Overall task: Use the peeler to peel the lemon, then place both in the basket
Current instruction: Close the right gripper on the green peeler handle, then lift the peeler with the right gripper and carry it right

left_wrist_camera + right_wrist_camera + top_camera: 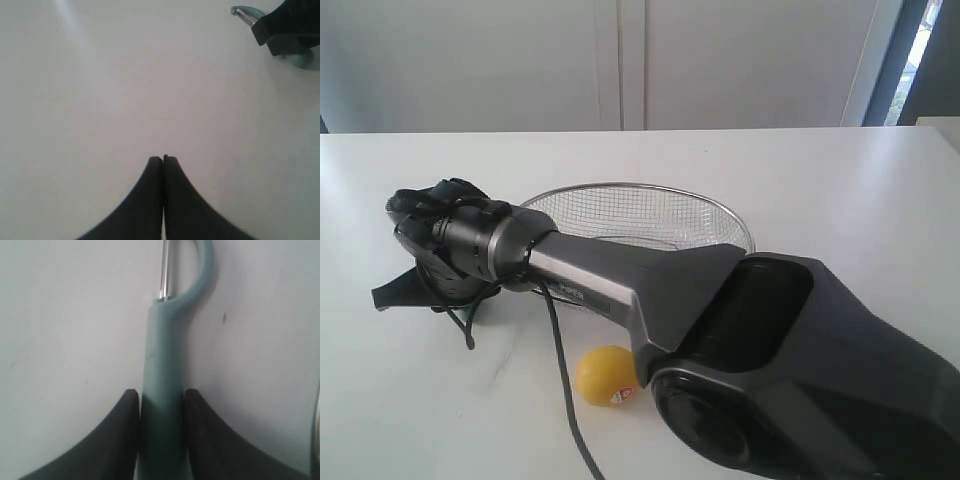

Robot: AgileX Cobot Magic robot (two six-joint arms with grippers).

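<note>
The teal-handled peeler [162, 360] lies on the white table, and my right gripper [160, 396] is shut on its handle, one dark finger on each side. Its metal blade head points away from the jaws. In the exterior view the right arm reaches across to the left, with its gripper [425, 292] down at the table beside the wire-mesh basket [640, 188]. The yellow lemon [605, 375] with its red-and-white sticker rests on the table near the front, apart from both grippers. My left gripper [163, 159] is shut on nothing above bare table; the peeler [244, 12] shows at that view's edge.
The right arm's dark body [800, 350] fills the front right of the exterior view, and its cable [563, 380] trails past the lemon. A white wall stands behind the table. The left gripper does not show in the exterior view.
</note>
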